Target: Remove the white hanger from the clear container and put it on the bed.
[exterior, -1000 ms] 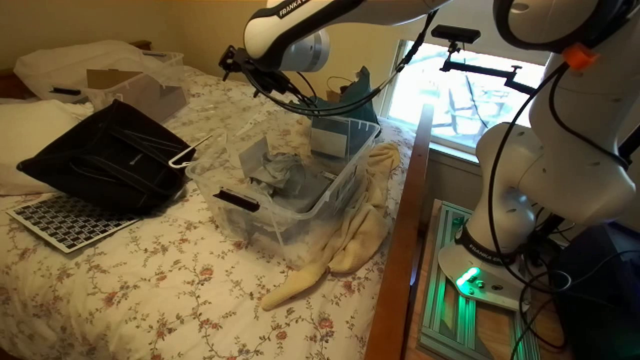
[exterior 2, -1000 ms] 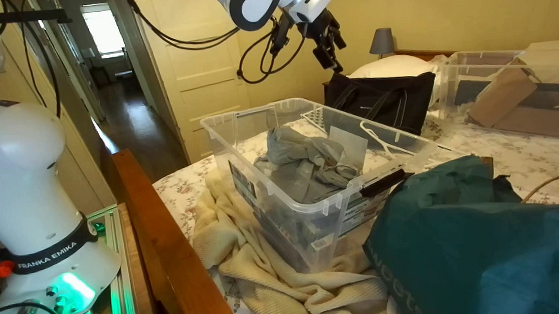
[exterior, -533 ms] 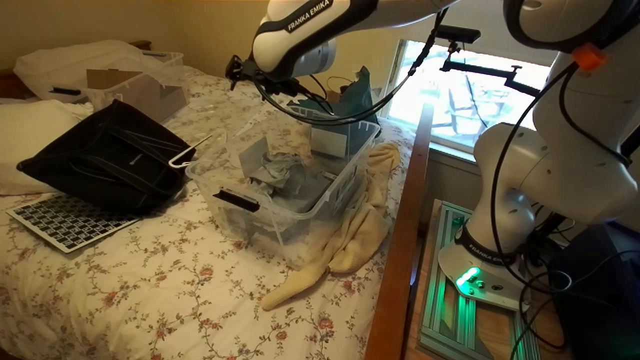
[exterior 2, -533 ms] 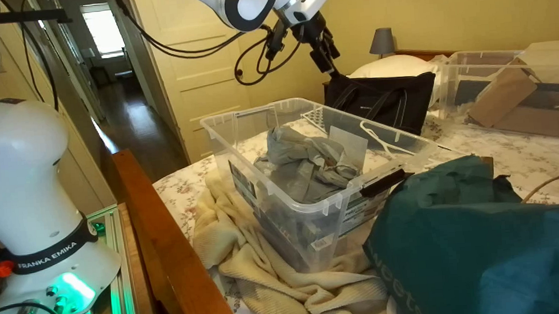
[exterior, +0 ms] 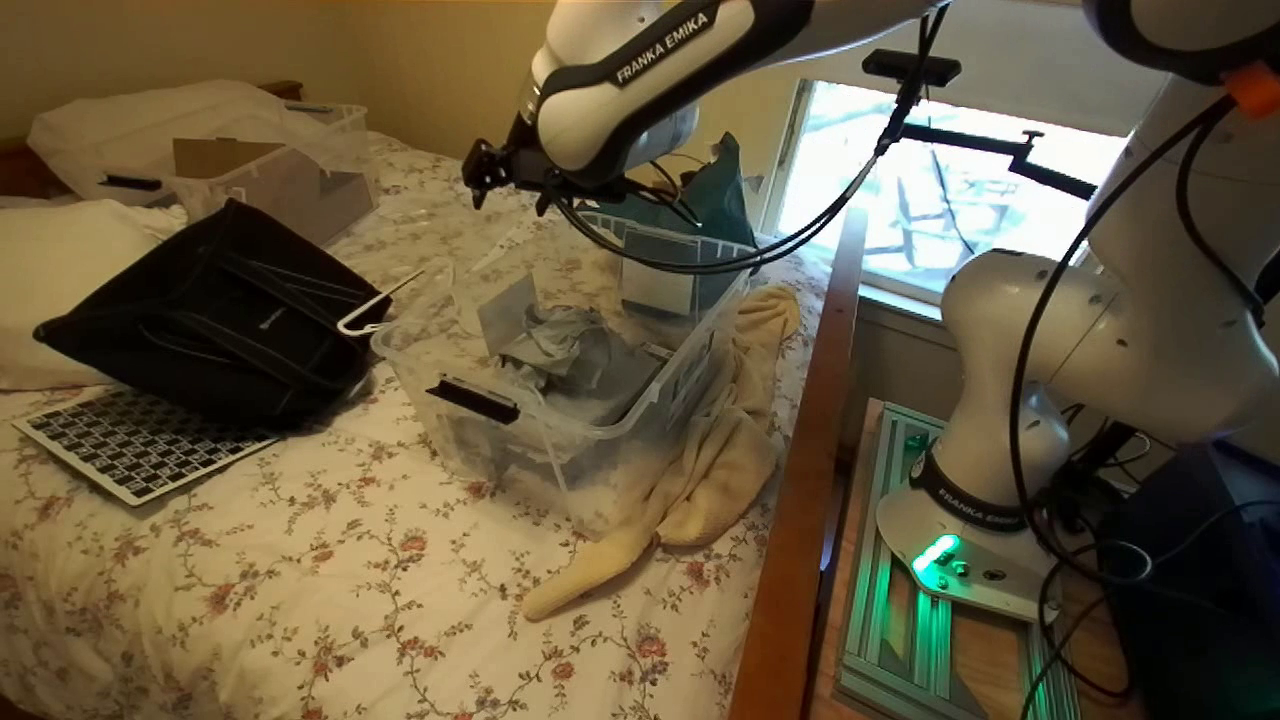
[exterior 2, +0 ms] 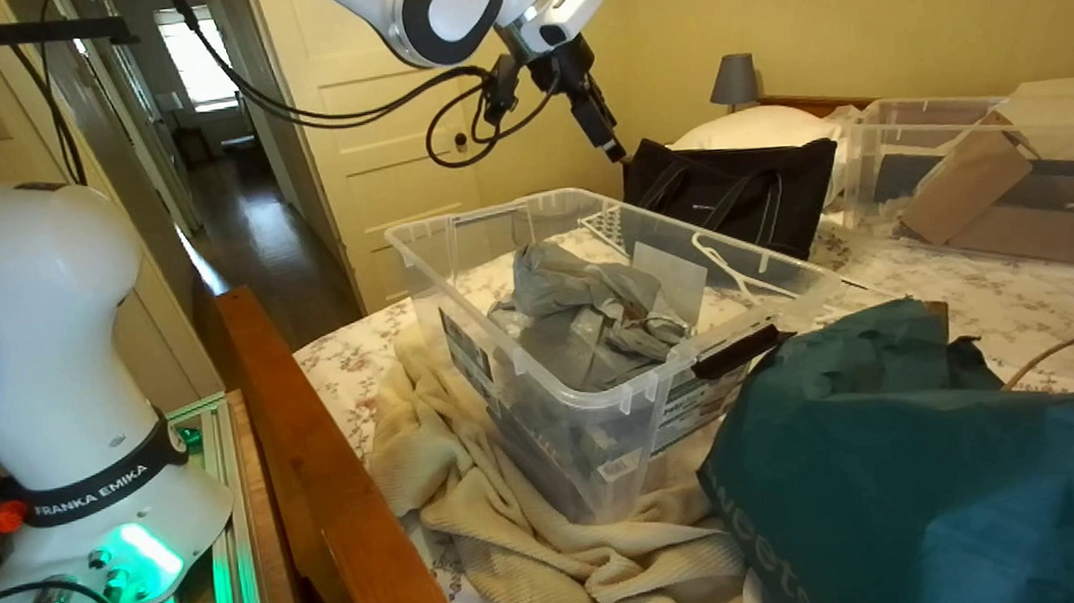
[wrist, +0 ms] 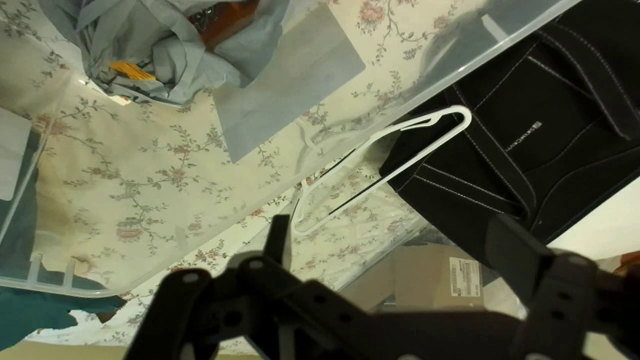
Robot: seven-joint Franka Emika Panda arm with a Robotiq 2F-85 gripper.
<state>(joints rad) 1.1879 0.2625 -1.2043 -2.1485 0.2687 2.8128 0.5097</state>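
The fingers (wrist: 517, 257) are lower now, spread wide and holding nothing, so grabbing the white hanger (wrist: 400, 168) seems next.

My arm (exterior: 1130, 360) is white, black-banded, lettered FRANKA EMIKA. From here I see black cables (exterior: 880, 149) and a black hand (wrist: 391, 237) with grey screws (wrist: 256, 263).

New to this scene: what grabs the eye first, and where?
The white robot arm at the top of both exterior views, with its green light glowing low down. Then the clear container on the flowered bed, crumpled gray material inside, and the teal bag filling the lower right in an exterior view. In the wrist view, the white hanger's rounded end stands out against the black bag.
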